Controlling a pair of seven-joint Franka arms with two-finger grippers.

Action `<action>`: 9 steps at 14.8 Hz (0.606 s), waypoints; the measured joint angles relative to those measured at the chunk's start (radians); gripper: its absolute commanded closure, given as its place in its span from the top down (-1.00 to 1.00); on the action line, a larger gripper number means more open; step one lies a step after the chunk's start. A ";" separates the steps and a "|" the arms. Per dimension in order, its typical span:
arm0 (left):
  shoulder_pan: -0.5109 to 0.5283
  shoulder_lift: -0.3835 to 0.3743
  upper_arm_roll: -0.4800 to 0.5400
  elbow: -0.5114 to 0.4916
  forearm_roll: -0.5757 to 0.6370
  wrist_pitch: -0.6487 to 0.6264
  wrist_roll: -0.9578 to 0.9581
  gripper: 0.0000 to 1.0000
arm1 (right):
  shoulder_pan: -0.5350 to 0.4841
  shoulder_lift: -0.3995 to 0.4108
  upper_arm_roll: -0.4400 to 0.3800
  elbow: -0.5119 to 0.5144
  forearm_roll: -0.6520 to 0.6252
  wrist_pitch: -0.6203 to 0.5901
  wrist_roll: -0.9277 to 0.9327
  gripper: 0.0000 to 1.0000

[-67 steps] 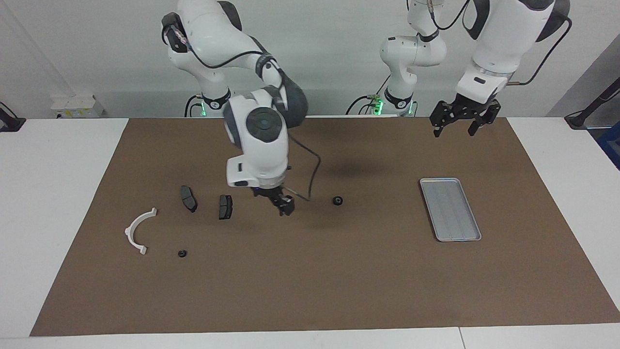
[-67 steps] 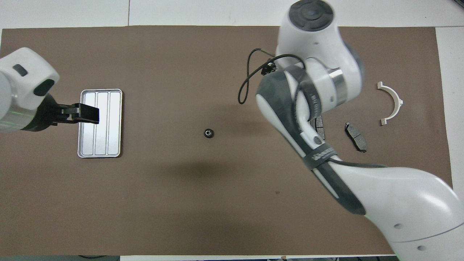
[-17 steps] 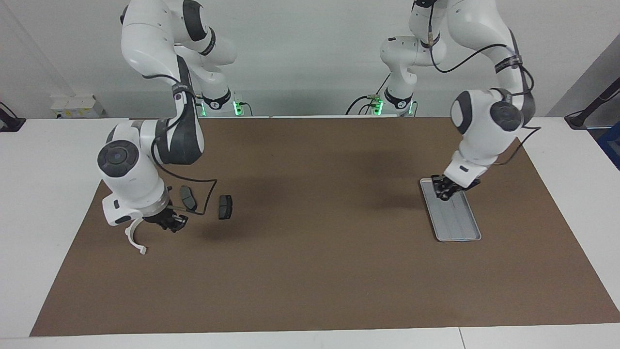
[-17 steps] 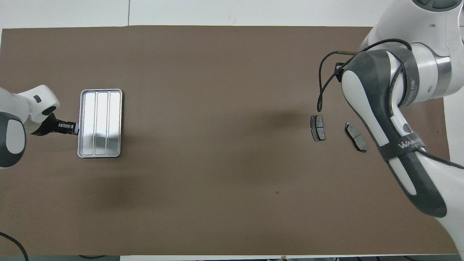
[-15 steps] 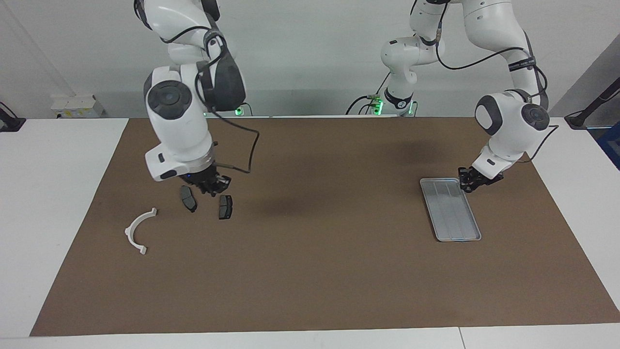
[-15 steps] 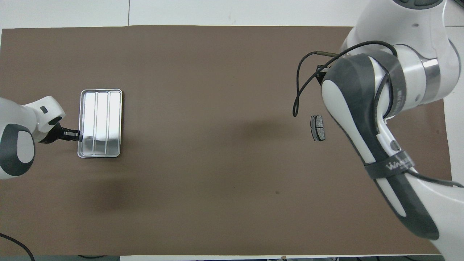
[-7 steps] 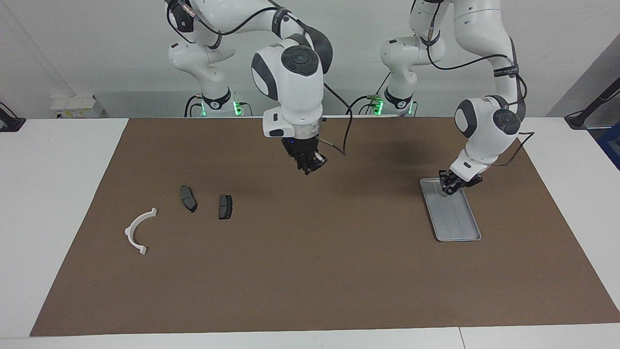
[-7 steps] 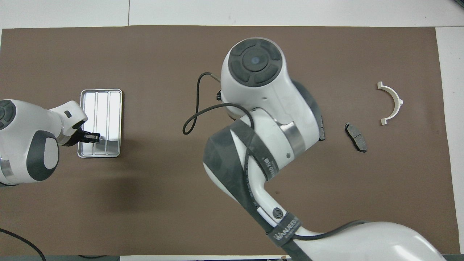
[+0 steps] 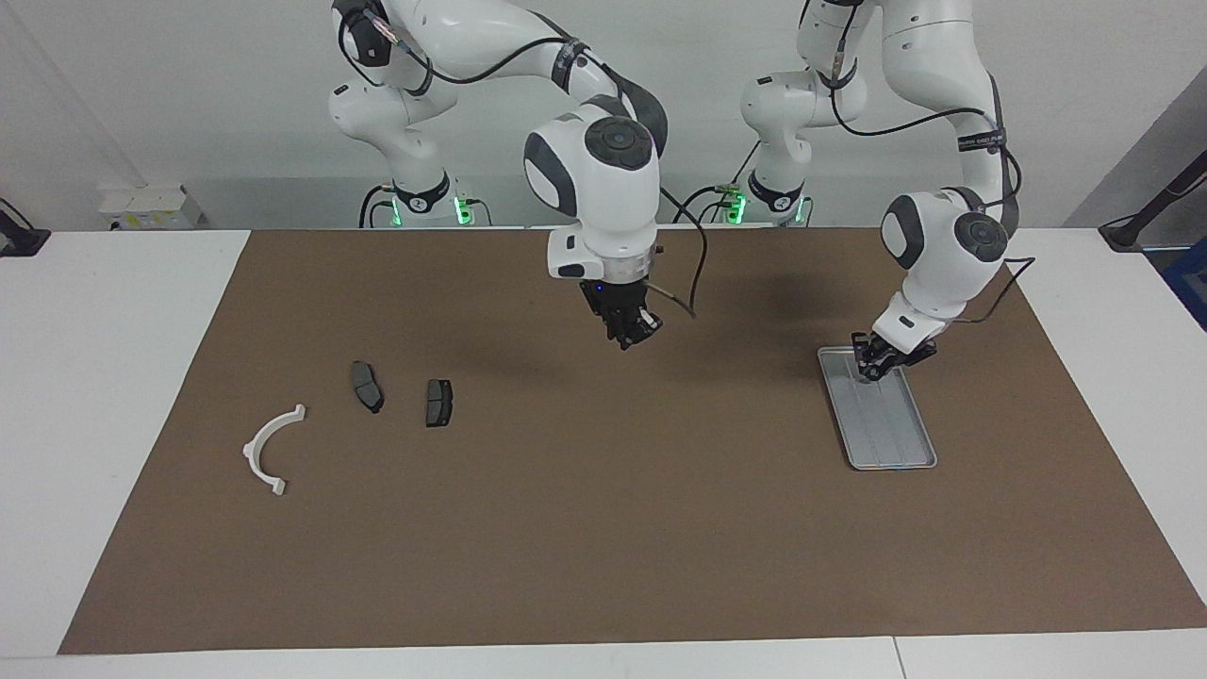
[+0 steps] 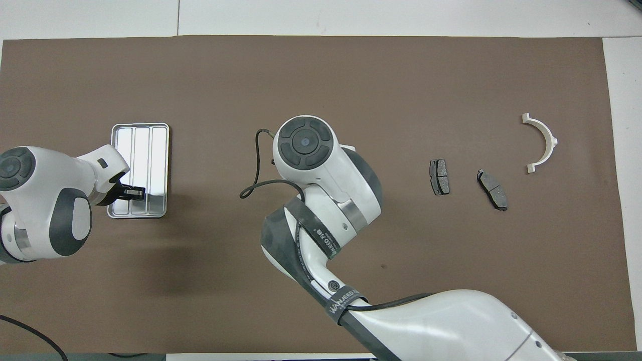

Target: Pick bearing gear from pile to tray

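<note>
Facing view: right gripper point(image 9: 634, 338), fingers closed, hangs over the mat's point(image 9: 603, 528) centre; left gripper point(image 9: 868, 367), narrowly parted, dips over the tray point(image 9: 891, 443) at its twelve-o'clock end.

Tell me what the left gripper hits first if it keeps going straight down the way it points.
Most likely the tray: the left gripper points down over the tray's end nearer the robots, with nothing visible between them. How close it already is, I cannot tell.

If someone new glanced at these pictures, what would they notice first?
Probably the right pincer, shut and hanging over the bare middle of the brown mat. Next, the left pincer, low over the silver tray at its end nearer the robots; I cannot tell what either one holds.
</note>
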 measured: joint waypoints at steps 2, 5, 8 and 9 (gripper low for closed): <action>0.000 0.000 0.000 -0.007 0.000 0.008 0.000 -1.00 | 0.024 0.059 -0.001 -0.003 -0.001 0.072 0.020 -1.00; -0.002 0.000 0.000 -0.011 0.000 0.012 0.000 0.41 | 0.026 0.114 -0.008 -0.004 -0.002 0.161 0.020 -1.00; -0.004 0.000 0.000 -0.009 0.000 0.016 0.000 1.00 | 0.018 0.122 -0.011 -0.016 -0.002 0.197 0.020 -0.62; -0.007 0.000 0.000 -0.005 0.000 0.016 -0.002 1.00 | 0.019 0.122 -0.011 -0.020 -0.002 0.203 0.020 0.57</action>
